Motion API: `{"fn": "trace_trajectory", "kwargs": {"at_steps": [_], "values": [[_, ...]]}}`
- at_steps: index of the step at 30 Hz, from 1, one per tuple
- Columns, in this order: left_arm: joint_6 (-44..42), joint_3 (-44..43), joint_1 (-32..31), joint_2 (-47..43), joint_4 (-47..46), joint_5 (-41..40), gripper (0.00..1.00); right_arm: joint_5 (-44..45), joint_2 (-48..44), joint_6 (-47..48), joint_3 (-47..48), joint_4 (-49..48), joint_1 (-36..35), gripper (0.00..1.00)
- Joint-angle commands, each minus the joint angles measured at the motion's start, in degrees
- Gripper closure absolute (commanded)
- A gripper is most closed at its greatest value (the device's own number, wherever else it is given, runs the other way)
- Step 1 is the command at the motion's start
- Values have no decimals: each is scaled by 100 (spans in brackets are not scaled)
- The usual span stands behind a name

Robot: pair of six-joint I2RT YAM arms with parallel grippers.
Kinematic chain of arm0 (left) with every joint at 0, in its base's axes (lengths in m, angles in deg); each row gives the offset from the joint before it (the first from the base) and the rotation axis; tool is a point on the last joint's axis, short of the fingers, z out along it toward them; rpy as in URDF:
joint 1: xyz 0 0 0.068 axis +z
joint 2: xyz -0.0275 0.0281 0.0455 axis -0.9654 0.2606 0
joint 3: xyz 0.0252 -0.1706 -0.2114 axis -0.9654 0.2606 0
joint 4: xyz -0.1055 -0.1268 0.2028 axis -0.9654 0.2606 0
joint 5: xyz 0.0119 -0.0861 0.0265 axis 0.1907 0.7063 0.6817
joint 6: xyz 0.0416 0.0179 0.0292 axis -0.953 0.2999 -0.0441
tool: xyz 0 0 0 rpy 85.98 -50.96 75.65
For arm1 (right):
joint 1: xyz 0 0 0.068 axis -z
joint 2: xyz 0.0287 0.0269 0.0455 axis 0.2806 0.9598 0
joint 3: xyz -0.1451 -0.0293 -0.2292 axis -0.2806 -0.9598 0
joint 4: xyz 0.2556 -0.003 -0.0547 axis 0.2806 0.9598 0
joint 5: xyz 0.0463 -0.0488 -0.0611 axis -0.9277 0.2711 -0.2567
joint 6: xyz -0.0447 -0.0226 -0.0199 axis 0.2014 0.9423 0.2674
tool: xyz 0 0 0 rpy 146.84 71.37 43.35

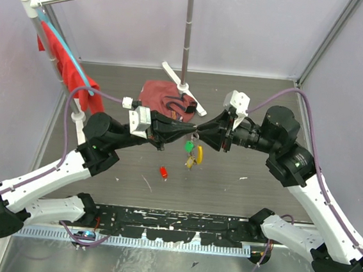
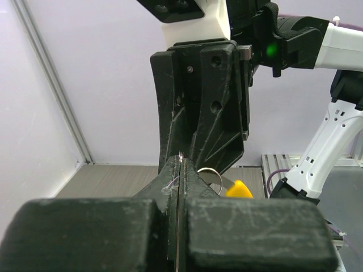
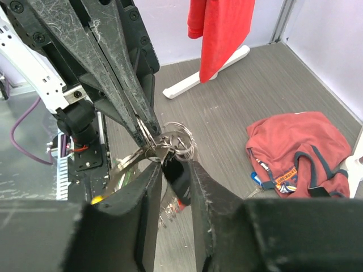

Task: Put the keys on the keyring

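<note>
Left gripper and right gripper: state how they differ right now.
Left gripper has its fingers pressed flat together, pinching the keyring; right gripper shows a gap between its fingers with something dark in it, grip unclear. In the top view, left gripper reaches in from the left, right gripper from the right. Both are black and meet tip to tip above the hanging keys.
</note>
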Motion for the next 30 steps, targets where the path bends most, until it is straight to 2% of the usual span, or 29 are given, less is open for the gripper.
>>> {"fn": "trace_trajectory", "kwargs": {"at_steps": [1, 3, 13, 28, 30], "values": [[-53, -226, -2, -78, -164, -96, 100, 57, 40, -49, 101, -219, -17, 74], [-53, -225, -1, -93, -166, -105, 100, 154, 55, 54, 178, -26, -21, 80], [-62, -216, -5, -115, -138, -95, 100, 519, -64, 444, 511, 486, -22, 90], [-44, -225, -7, -98, -116, -35, 100, 480, -254, 490, 568, 488, -21, 91], [-44, -233, -7, -100, -86, -41, 100, 491, -240, 510, 562, 536, -20, 85]]}}
